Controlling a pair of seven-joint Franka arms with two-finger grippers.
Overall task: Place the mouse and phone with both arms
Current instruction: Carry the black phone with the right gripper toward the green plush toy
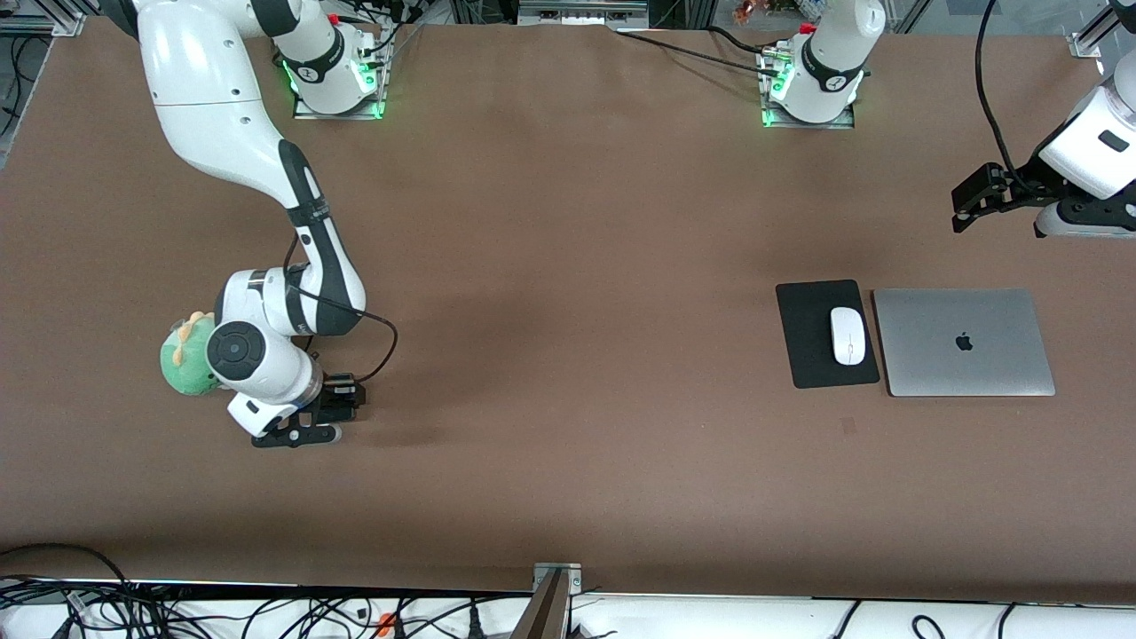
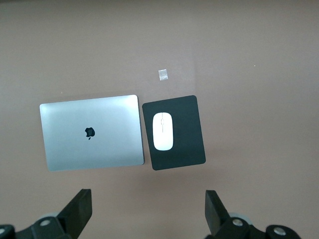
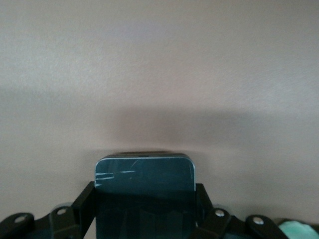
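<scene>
My right claw (image 3: 144,211) pinches the phone (image 3: 144,181) low over the tabletop (image 1: 568,266). My left claw (image 2: 148,209) waits spread wide above the mouse (image 2: 163,131).

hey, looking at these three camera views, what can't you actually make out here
- Phone: in the right wrist view the right gripper straddles it and the frame edge cuts it off; whether it rests on the table is unclear. The front view hides it under that arm.
- Green plush toy: half covered by the right arm.

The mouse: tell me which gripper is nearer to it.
Left. The left gripper hangs open over bare table near the laptop, close to the mouse on its pad. The right gripper is down at the right arm's end, its fingers around the phone.
</scene>
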